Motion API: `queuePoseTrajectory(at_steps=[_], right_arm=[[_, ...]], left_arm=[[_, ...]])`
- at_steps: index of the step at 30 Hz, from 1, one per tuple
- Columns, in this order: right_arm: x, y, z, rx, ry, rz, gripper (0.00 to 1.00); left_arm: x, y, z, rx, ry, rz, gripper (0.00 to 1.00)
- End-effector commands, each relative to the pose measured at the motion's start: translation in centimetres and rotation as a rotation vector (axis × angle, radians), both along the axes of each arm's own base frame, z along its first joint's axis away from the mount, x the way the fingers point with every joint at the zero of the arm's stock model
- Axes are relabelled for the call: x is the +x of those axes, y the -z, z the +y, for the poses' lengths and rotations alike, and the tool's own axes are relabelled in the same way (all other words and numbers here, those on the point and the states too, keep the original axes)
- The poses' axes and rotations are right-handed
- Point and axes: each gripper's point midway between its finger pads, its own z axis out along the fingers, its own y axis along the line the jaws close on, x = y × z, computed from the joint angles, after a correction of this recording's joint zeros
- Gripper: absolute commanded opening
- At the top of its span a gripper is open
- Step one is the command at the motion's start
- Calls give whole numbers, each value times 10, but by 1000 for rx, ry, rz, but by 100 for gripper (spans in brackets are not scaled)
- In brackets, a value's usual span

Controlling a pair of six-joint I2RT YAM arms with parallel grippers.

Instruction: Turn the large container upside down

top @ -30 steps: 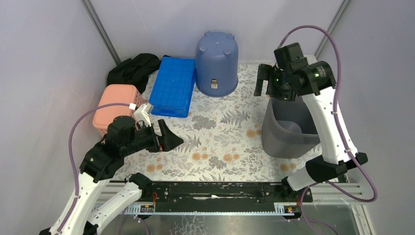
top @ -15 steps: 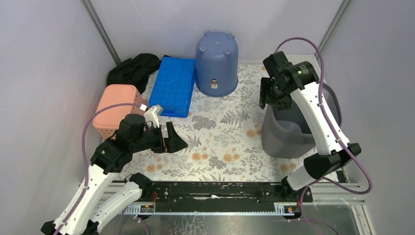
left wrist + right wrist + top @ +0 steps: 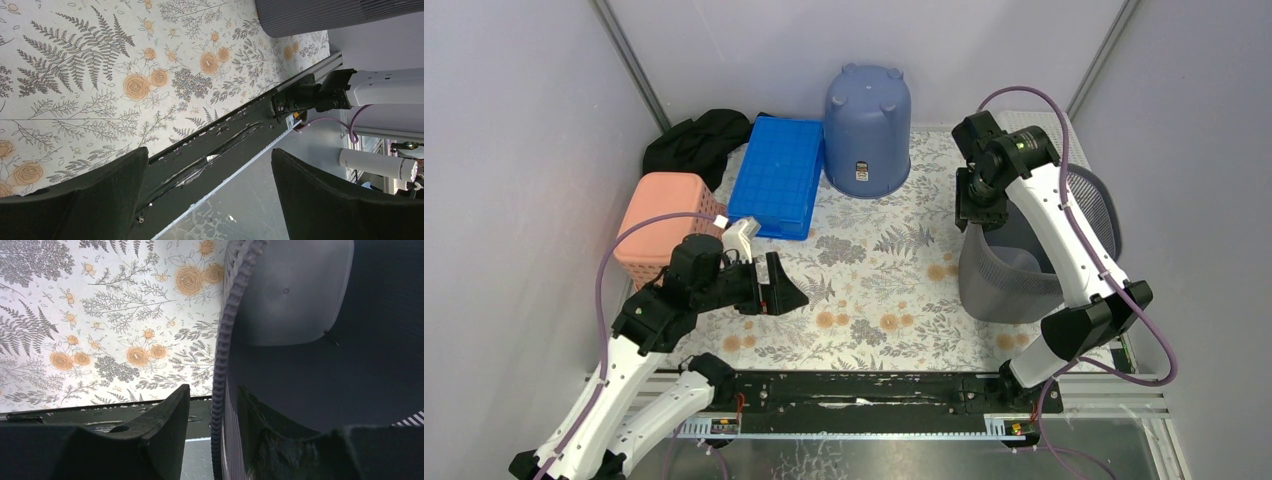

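Top external: we log the right arm arched over, right gripper (image 3: 971, 218) astride the left rim of one upright grey mesh bin (image 3: 1004, 290), not yet clenched. Left gripper (image 3: 782, 292) hovers, released. One inverted blue bucket (image 3: 867, 130), one blue crate (image 3: 777, 175).

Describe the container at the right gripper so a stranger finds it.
On the floral table, go to the right edge. The grey basket stands upright, its rim between the right gripper's jaws. Unlike the blue bucket, inverted at the back, its wall is ribbed.

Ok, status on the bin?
Left gripper open, over the table. Right gripper astride rim of grey bin, not yet clamped. Bin upright. Nothing in the way.
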Motion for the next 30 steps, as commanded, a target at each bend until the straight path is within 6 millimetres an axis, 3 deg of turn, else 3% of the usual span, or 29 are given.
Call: queuePoseTrajectory(at_steps=[1,8,15,19,25,30], right_arm=[[-6,4,3,-5,-22,28,45],[-10,12,-1,-29,-24,53,43],[-12,13,-2,-36,-27,56,23],[-12,14,-3,-42,-28,57,1],[-9,6,-4,-44,-33,27,0],[-5,-13,0,-1,-49,-37,0]], left_arm=[[4,-6,-5,-29,30,-48,100],[2,-4,-4,-32,27,-44,100],[1,-5,-4,-34,25,-45,100],[0,-5,-4,-35,25,-42,100],[0,-7,-4,-38,23,-43,100],[-1,-8,-3,-42,18,-43,100]])
